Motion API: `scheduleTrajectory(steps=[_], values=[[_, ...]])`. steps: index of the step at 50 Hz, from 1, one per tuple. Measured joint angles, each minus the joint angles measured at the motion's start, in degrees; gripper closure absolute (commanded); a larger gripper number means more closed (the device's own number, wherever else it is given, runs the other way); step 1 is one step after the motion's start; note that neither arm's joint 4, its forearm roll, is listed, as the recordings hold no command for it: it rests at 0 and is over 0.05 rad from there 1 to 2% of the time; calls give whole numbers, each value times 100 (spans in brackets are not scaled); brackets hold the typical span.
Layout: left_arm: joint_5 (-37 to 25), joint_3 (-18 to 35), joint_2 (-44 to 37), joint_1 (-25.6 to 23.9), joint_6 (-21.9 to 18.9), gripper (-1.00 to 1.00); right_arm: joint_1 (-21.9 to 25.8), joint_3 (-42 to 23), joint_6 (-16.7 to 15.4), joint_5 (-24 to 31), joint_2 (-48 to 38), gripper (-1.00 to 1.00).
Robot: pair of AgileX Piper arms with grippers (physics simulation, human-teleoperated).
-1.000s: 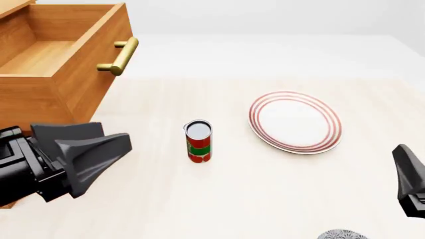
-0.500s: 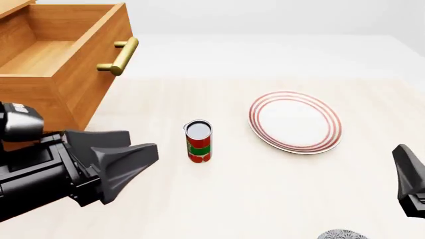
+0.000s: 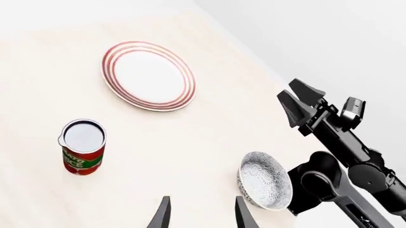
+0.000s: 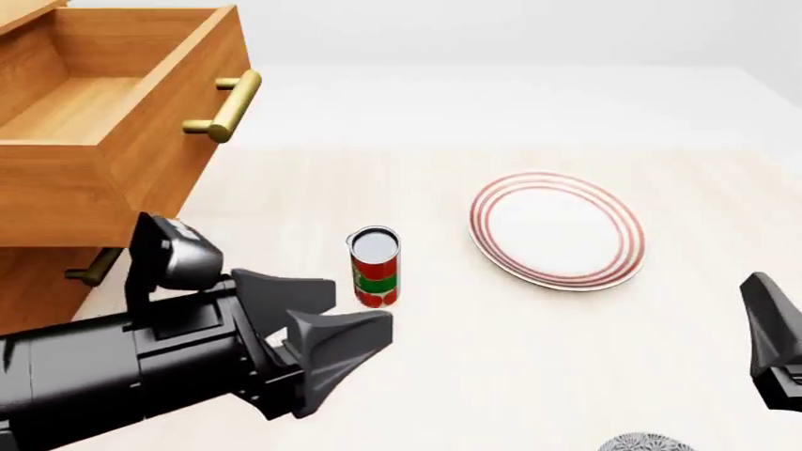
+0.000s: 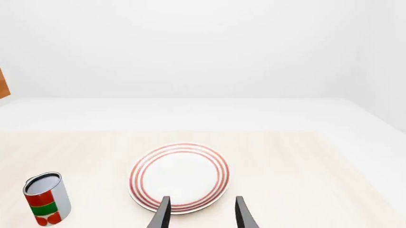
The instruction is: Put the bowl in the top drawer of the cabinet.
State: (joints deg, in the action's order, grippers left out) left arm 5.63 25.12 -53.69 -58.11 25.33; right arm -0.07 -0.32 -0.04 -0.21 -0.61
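Note:
The patterned bowl [image 3: 265, 180] stands on the table beside the right arm's base; in the front view only its rim [image 4: 644, 442] shows at the bottom edge. My left gripper [image 4: 336, 319] is open and empty, just short of the can and pointing right, with the bowl a little ahead of its fingertips [image 3: 241, 214] in the left wrist view. My right gripper [image 4: 767, 329] hangs open and empty at the right edge, above and beyond the bowl. The cabinet [image 4: 51, 202] stands at the left with its top drawer [image 4: 119, 103] pulled out, open and empty.
A red and green can [image 4: 374, 267] stands mid-table, close to my left gripper. A flat white plate with red rings [image 4: 558, 229] lies to its right. The lower drawer's brass handle [image 4: 96, 270] shows under the open drawer. The right arm [image 3: 343, 152] rises beside the bowl.
My left arm has swung right, away from the cabinet front toward the can, uncovering the lower drawer handle. The right arm has not moved.

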Motion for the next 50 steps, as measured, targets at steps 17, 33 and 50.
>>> scheduleTrajectory(steps=[17,33,50], values=[[371,77,-599,-281,201,-100,0,0,0,0,0,-100],[528,174,-974,-476,464,-100,0,0,0,0,0,-100],[784,340,-1514,-713,749,-100,0,0,0,0,0,-100]])
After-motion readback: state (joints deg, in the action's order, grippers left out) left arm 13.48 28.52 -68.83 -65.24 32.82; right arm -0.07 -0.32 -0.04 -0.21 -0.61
